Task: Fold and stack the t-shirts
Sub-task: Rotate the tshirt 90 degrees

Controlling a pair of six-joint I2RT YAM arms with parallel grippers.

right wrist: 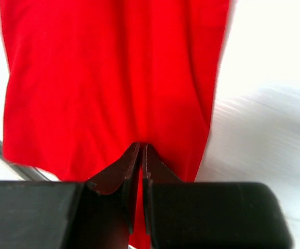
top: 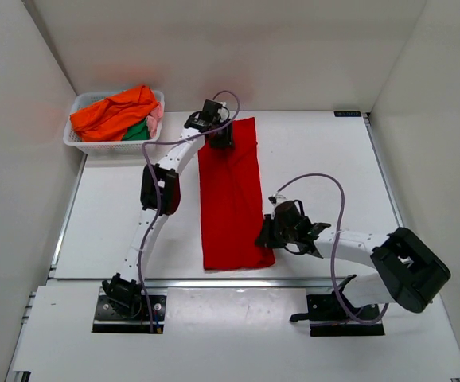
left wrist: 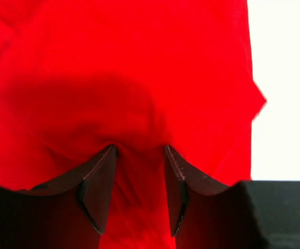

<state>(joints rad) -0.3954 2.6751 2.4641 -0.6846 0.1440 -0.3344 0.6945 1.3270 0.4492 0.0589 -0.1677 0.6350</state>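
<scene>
A bright red t-shirt (top: 230, 199) lies folded into a long strip down the middle of the table. My left gripper (top: 220, 137) is at its far end. In the left wrist view its jaws (left wrist: 139, 148) stand apart, with their tips pressed into the red cloth (left wrist: 139, 62) and a ridge of cloth between them. My right gripper (top: 266, 236) is at the strip's near right edge. In the right wrist view it (right wrist: 141, 145) is shut on the edge of the red cloth (right wrist: 108, 78). More t-shirts, orange (top: 115, 111), green (top: 138, 131) and pink (top: 156, 119), lie heaped at the back left.
A white mesh basket (top: 79, 143) at the back left corner holds the heaped shirts. White walls close in the table on the left, back and right. White table top (top: 325, 159) shows to the right of the red strip, and more (top: 103, 223) to its left.
</scene>
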